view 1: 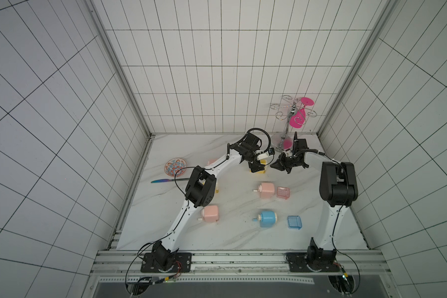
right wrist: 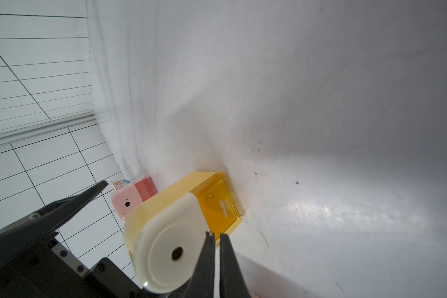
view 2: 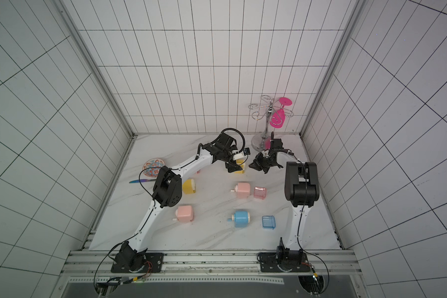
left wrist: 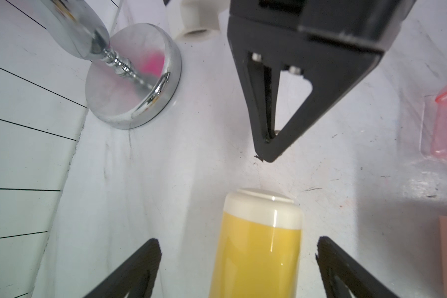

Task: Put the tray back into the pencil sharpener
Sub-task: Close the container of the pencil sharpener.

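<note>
where the sharpener stands: yellow, on the far part of the table, near the rack base, white front turned toward the right arm.
tray: the amber tray is inside the sharpener, its face about flush with the body in the right wrist view; it looks seated, though a slight gap can't be ruled out.
left gripper: jaws spread wide, one finger on each side of the body, neither touching; it holds nothing. this straddle suits bracing the body against a push.
right gripper: jaws all but closed, nothing between them, tip just beside the white front near the tray's corner. closed jaws make a narrow poker, fit for nudging a tray home.
stage: judged done, or nearly, for this one.
left out: pink tray lies just beside the pink sharpener; blue tray lies apart from the blue sharpener.
</note>
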You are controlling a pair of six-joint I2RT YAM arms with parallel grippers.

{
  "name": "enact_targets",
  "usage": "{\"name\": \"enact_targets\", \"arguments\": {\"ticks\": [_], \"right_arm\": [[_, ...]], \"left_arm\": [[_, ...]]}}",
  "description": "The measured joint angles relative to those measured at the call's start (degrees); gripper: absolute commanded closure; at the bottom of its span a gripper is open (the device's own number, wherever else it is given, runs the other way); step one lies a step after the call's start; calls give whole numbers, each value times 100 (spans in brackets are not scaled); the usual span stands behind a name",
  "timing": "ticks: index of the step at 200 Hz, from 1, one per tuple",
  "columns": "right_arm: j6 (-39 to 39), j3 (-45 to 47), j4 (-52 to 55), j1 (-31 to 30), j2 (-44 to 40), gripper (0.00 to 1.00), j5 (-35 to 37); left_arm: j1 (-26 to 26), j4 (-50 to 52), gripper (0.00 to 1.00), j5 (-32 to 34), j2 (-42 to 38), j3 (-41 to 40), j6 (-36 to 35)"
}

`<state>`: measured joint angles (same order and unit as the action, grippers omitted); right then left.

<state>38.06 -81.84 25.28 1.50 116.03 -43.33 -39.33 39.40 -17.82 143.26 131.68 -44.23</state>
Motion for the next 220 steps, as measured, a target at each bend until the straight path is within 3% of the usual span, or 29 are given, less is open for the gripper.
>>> {"name": "enact_targets", "arguments": {"ticks": [21,53,96,124,170,201,220], "right_arm": [[2,105,-9,66,-413,84,66],[9,492,-11,160,-1060,76,203],[-2,1147,249,299,-1851,73,507],[-52,1552,511,374,-2470,72,682],[-256,1908,887,614,-3287,72,839],[-387,2083,1069,800,-3482,71,874],[-450,2168,1126,870,-3488,71,868]], "left_arm": [[4,-149,3,94,-409,-306,37],[13,-520,3,328,-1644,-1174,74],[-7,-1012,14,509,-3783,-2592,133],[-321,-1067,17,807,-4597,-3233,136],[-1250,-337,21,1482,-4142,-3495,142],[-1513,369,26,1727,-3429,-3421,223],[-1611,861,22,1832,-3025,-3156,291]]}}
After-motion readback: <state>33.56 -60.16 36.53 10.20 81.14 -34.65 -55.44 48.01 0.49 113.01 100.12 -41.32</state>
